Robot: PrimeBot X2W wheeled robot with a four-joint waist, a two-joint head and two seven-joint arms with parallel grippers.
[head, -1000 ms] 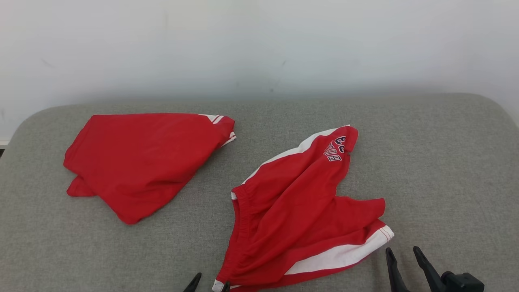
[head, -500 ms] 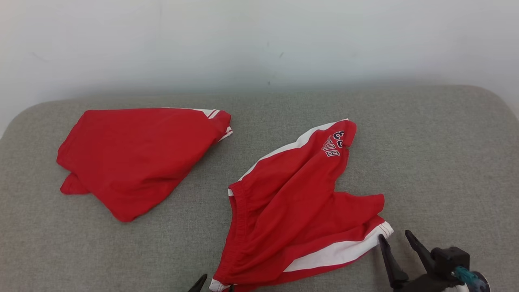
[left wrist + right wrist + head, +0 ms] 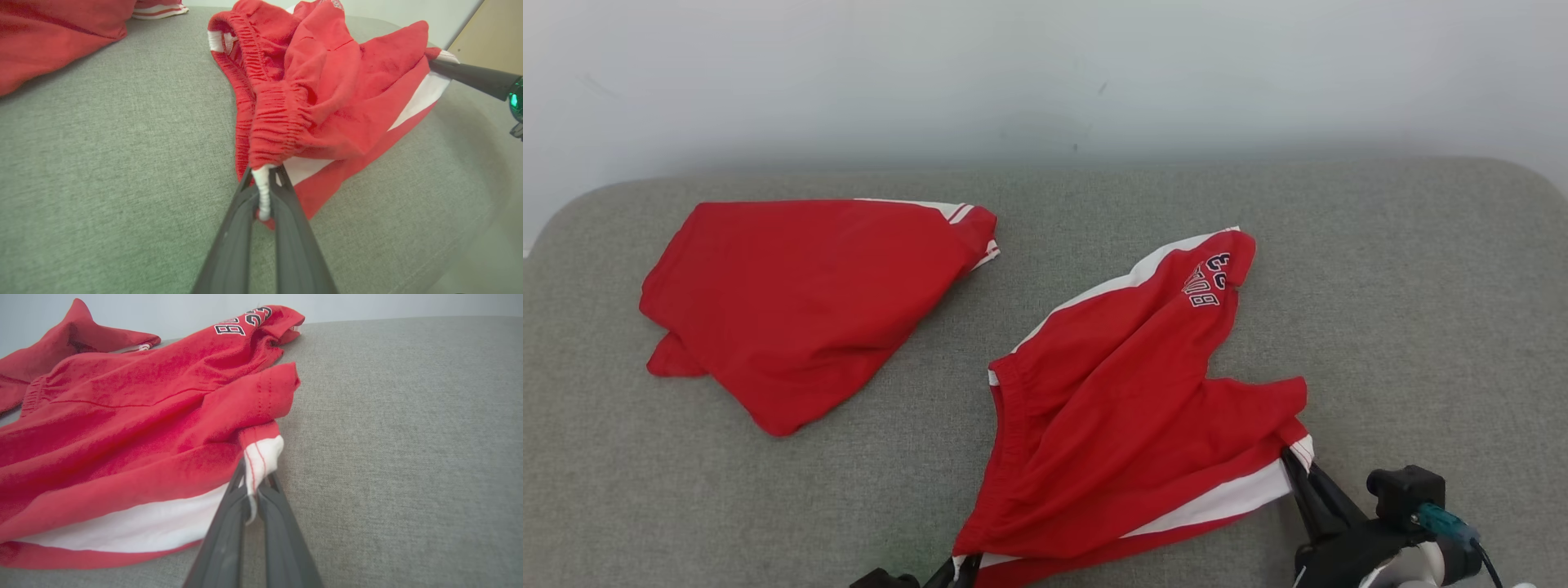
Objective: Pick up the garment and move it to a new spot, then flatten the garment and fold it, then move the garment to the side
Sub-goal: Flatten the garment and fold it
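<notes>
Grey woven cushion [image 3: 1421,286] against a pale wall [image 3: 1045,73]. Right of centre, toward the near edge: crumpled red jersey shorts with white side stripes [image 3: 1111,408]. Clamped on the white end of the gathered waistband: left gripper [image 3: 264,175]. Pinched shut on the white-striped leg-hem corner: right gripper [image 3: 254,475]. Soft, light, limp cloth, likely to sag between the two holds. Firmest places to take, by the look: elastic waistband and stitched hems. Well apart at far left: folded red garment [image 3: 800,302], possibly a second pair.
</notes>
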